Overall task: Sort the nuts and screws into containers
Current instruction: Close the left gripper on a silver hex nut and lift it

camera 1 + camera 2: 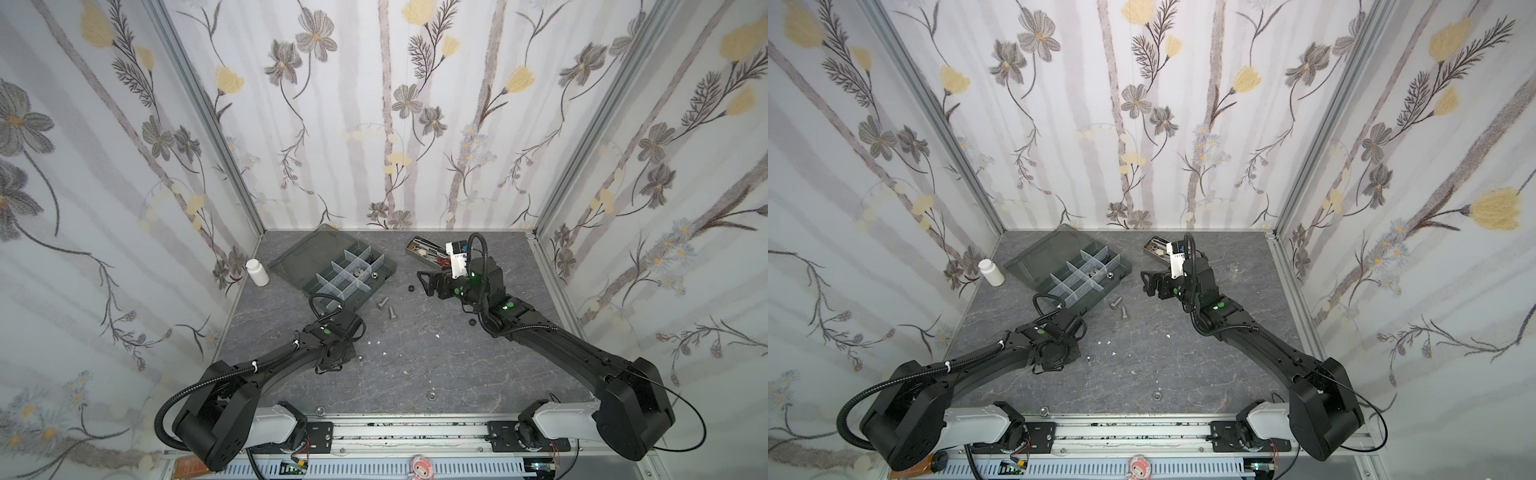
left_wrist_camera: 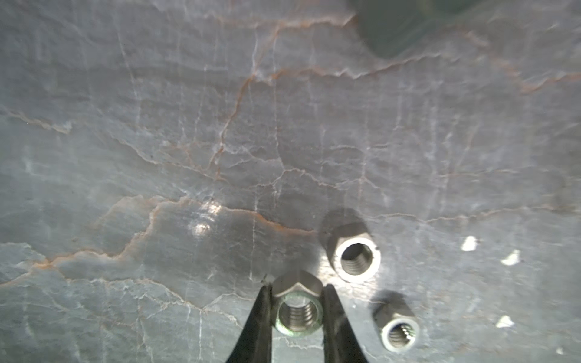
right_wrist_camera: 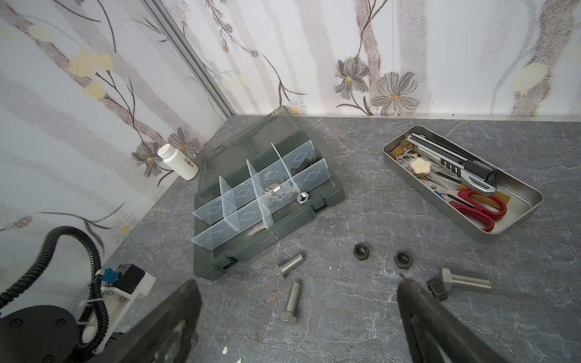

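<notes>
We have the silver nut [image 2: 298,316] pinched flat-to-flat in our left gripper [image 2: 297,290] — light, hard, likely slippery — while our right gripper [image 3: 297,281] stands spread.

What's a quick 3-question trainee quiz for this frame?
1. True or false: the right hand holds a screw.
2. The left hand has what between its fingers? A) silver nut B) black nut C) screw
3. In the right wrist view, how many screws lie loose on the table?
Key: 1 false, it is open and empty; 2 A; 3 three.
</notes>
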Motion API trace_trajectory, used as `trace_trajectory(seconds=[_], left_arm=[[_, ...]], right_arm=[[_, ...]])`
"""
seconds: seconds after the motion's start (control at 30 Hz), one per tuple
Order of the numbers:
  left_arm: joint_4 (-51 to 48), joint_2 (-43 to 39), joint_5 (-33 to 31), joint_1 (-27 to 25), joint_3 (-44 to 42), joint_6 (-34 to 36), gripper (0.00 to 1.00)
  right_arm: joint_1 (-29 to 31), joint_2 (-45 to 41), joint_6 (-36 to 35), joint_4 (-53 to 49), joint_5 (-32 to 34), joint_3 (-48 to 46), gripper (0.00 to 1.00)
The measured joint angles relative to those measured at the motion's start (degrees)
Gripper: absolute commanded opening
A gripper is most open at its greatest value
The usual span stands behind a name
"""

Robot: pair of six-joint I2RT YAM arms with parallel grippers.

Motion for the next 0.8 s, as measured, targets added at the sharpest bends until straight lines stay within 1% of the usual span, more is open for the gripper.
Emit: trace_trajectory(seconds=[0.17,0.37,0.57,0.8], left_arm=[[-2.9,0.4,-1.3,0.0,6.8,1.9,0.19],[-5.2,4.5,-2.3,0.6,16.5,5.2,0.19],[-6.0,11.1,-2.6,2.3,25.4,9.4,0.18],[-5.7,19.6,-2.3,4.2,34.5,12.3,0.17]], right_arm=[[0.0,0.0,0.1,0.0,0.0,0.0,0.98],[0.0,0.0,1.2,0.0,-0.2,-0.3,0.99],[0.0,-0.5,1.6,-0.8,-0.2,-2.9,0.99],[0.0,-2.7,2.1,-1.8,-0.2,-5.9,0.99]])
